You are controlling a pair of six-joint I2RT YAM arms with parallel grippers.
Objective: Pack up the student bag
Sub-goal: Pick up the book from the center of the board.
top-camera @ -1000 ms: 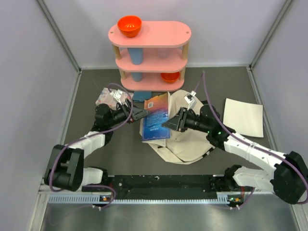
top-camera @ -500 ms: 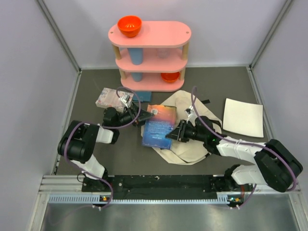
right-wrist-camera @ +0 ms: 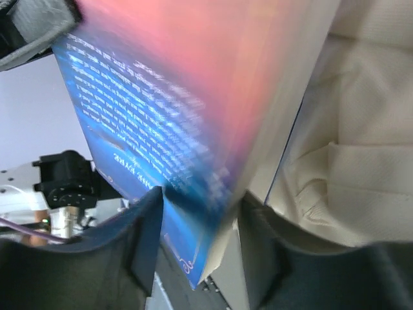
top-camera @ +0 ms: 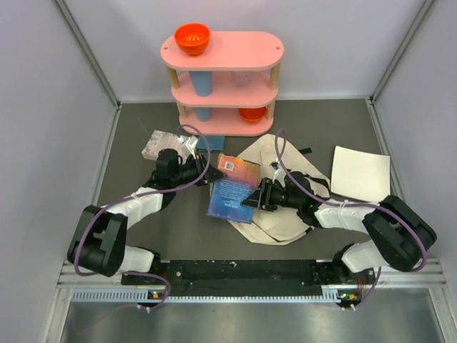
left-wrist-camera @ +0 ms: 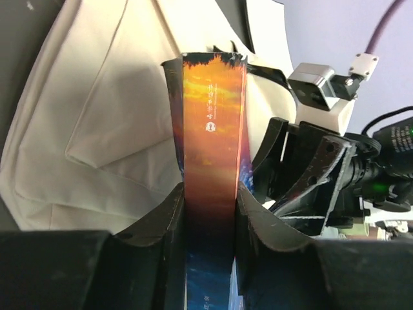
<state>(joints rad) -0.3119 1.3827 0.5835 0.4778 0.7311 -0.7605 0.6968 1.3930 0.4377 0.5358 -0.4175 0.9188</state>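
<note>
While the student bag [top-camera: 285, 214] lies slumped on the dark grey table [top-camera: 143, 236], right of centre, we see a book [top-camera: 232, 187] at its left edge. The left claw [top-camera: 208, 171] clamps the book's spine; the right claw [top-camera: 251, 199] straddles it, grip we cannot tell. Pale walls [top-camera: 43, 107] ring the table.

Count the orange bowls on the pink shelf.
2. One orange bowl sits on the top tier of the pink shelf, at its left end; the other is on the bottom tier, toward the right. More may be hidden behind the tiers.
</note>
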